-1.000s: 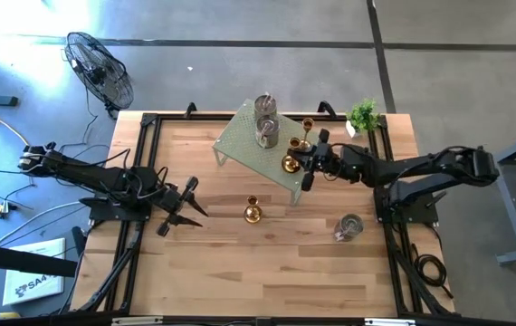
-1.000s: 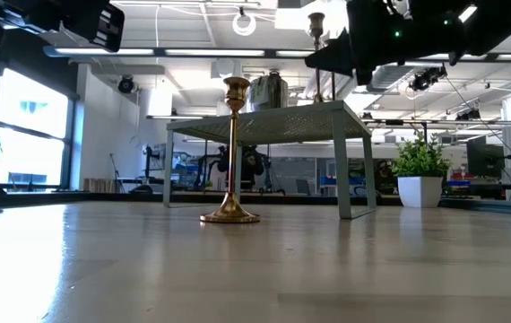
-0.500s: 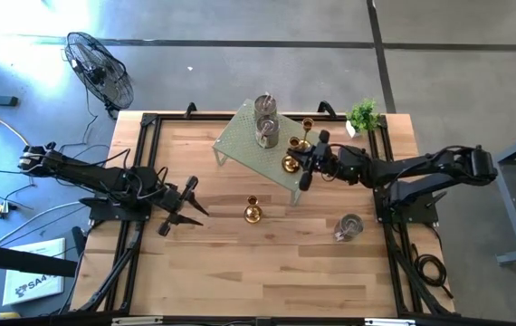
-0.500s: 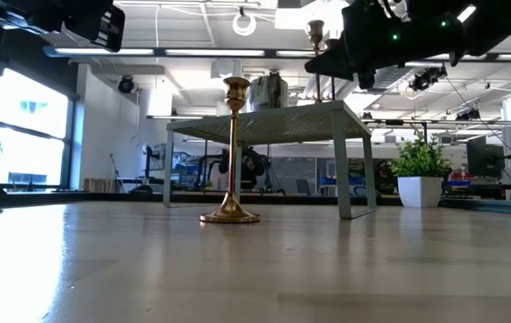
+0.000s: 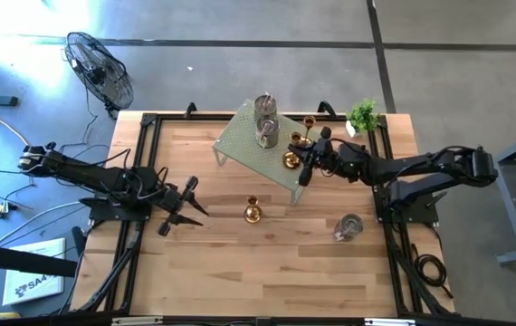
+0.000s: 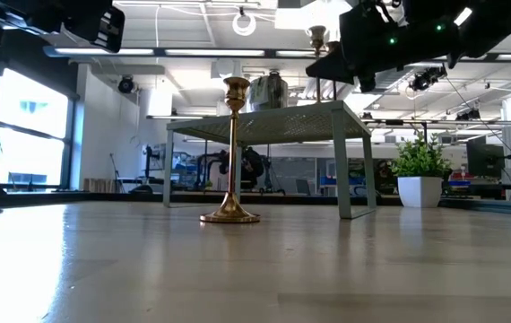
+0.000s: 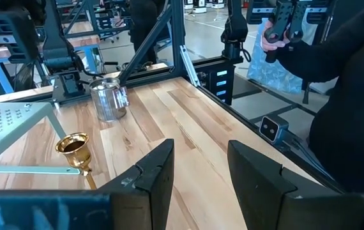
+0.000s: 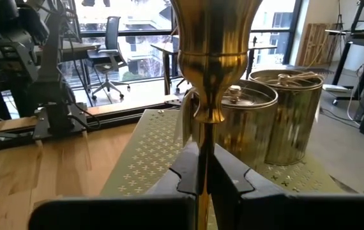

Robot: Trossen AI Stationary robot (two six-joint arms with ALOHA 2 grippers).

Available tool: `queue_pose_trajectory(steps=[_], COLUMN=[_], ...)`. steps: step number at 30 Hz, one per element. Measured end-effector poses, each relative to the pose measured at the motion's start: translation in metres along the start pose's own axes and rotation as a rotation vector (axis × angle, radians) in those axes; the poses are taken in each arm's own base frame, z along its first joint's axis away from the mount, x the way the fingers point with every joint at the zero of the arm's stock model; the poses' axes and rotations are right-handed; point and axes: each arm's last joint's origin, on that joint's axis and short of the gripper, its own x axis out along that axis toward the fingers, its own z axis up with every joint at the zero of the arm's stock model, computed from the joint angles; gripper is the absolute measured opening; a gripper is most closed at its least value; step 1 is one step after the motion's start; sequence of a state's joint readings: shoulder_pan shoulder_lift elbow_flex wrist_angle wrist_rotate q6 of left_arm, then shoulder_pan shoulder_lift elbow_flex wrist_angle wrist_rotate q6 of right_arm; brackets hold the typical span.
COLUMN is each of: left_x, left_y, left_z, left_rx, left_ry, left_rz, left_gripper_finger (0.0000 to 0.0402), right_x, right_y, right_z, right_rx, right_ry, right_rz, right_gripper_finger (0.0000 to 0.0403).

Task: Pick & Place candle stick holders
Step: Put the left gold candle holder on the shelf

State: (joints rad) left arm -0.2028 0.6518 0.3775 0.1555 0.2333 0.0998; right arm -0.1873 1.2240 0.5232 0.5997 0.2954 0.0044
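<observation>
- The right tool (image 5: 310,163) is over the near edge of the pale green rack (image 5: 240,145), clamped tight on the thin stem of a gold candle holder (image 8: 215,57), which stands upright between its fingers (image 8: 233,182).
- A second gold holder (image 5: 308,123) stands on the rack just beyond it.
- Two grey-silver cups (image 5: 265,119) sit together on the rack's far part.
- Another gold holder (image 5: 253,210) stands alone on the counter (image 5: 240,263), in front of the rack.
- A grey-silver cup (image 5: 349,226) rests on the counter near the right arm's base.
- The left tool (image 5: 178,209) waits over the counter's left side, fingers (image 7: 153,176) parted and gripping nothing.
- A potted plant (image 5: 363,115) stands at the far right corner.
</observation>
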Motion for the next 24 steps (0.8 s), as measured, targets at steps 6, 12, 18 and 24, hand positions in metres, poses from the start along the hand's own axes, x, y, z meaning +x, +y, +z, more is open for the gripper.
queue_pose_trajectory(steps=[6, 12, 18, 24], left_x=[0.0001, 0.0001, 0.0001, 0.0001], left_y=[0.0, 0.0, 0.0, 0.0], left_z=[-0.0001, -0.0001, -0.0001, -0.0001], left_rx=[0.0, 0.0, -0.001, -0.001], left_ry=[0.001, 0.001, 0.001, 0.001], left_rz=[0.0, 0.0, 0.0, 0.0], left_gripper_finger=[0.0143, 0.0143, 0.0143, 0.0143], right_x=[0.0001, 0.0001, 0.0001, 0.0001], right_y=[-0.0011, -0.0011, -0.002, -0.002], right_z=[-0.001, -0.0017, -0.0032, -0.0035], right_rx=[-0.004, -0.005, -0.009, -0.01], right_ry=[0.011, 0.016, 0.031, 0.031], right_rz=[-0.016, -0.018, -0.044, -0.044], right_gripper_finger=[0.0008, 0.0008, 0.0008, 0.0008])
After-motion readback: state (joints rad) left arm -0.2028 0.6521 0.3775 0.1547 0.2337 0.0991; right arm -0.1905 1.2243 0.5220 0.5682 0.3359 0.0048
